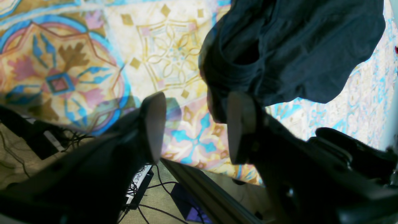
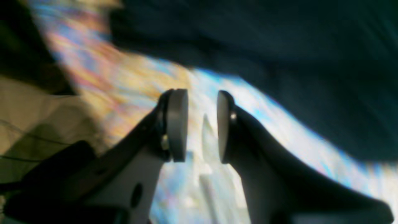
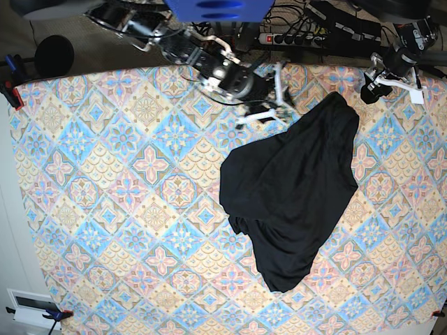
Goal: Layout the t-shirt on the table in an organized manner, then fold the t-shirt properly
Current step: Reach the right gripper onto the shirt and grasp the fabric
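The black t-shirt (image 3: pixel 293 195) lies crumpled in a slanted heap on the right half of the table (image 3: pixel 105 174), with no sleeves spread. My right gripper (image 3: pixel 271 106) hovers at the heap's upper left edge; in its wrist view the gripper (image 2: pixel 200 126) is open and holds nothing, with dark t-shirt (image 2: pixel 279 62) cloth just beyond the pads. My left gripper (image 3: pixel 391 80) sits by the far right corner. Its wrist view shows the gripper (image 1: pixel 196 127) part open over the table's edge, a bunched t-shirt (image 1: pixel 295 46) end just past one fingertip.
A power strip (image 3: pixel 307 35) and tangled cables run along the table's far edge. A round black object (image 3: pixel 54 54) stands off the far left corner. Clamps (image 3: pixel 10 91) grip the left edge. Cables and boxes (image 1: pixel 140 186) lie on the floor below the left gripper.
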